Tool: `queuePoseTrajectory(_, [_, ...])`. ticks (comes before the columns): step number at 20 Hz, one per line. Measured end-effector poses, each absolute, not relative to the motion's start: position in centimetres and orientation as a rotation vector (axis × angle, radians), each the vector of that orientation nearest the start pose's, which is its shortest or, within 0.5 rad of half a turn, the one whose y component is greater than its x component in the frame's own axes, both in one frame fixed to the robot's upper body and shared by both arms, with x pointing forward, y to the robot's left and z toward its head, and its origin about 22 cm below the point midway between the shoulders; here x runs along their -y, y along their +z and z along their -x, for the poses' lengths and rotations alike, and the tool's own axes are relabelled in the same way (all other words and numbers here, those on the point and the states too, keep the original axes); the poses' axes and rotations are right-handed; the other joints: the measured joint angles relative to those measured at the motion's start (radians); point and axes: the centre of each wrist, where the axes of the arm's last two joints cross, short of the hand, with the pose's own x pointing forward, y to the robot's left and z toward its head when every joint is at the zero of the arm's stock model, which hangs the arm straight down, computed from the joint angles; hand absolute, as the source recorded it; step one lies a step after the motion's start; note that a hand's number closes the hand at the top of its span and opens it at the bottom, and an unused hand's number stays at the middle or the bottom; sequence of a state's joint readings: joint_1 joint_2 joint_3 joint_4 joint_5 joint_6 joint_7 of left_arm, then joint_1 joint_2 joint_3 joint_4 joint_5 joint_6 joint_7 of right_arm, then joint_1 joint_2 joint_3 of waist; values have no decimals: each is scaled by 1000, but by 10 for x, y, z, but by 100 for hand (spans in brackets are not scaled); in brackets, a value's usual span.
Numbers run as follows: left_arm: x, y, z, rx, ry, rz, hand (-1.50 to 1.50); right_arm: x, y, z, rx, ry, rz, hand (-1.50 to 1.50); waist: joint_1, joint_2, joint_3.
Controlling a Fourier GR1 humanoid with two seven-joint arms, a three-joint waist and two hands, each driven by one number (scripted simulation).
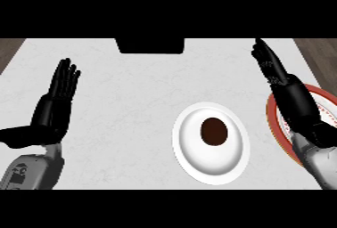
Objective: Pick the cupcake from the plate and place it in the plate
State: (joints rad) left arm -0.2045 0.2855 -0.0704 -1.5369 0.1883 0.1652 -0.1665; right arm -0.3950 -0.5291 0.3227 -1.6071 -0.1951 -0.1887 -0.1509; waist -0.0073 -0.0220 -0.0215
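No readable text, labels or numbers anywhere.

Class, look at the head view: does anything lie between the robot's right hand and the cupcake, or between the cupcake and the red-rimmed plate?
Nothing visible does. The cupcake sits on the white plate, with bare counter between it and the right hand. That hand and forearm lie over the red-rimmed plate, hiding much of it.

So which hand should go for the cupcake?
Probably the right hand: it hovers over the red-rimmed plate, beside the white plate holding the cupcake. The left hand rests far off.
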Motion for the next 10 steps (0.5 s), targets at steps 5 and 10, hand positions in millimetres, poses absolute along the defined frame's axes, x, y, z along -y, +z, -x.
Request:
queuePoseTrajectory(5, [-267,29,-277,1686,-46,-171,0,211,110,-298,1923,447,-167,150,14,19,17])
queuePoseTrajectory(10, [-275,-7,-259,1452,-30,-224,0,244,125,-305,1931,821,224,150,2,17,10])
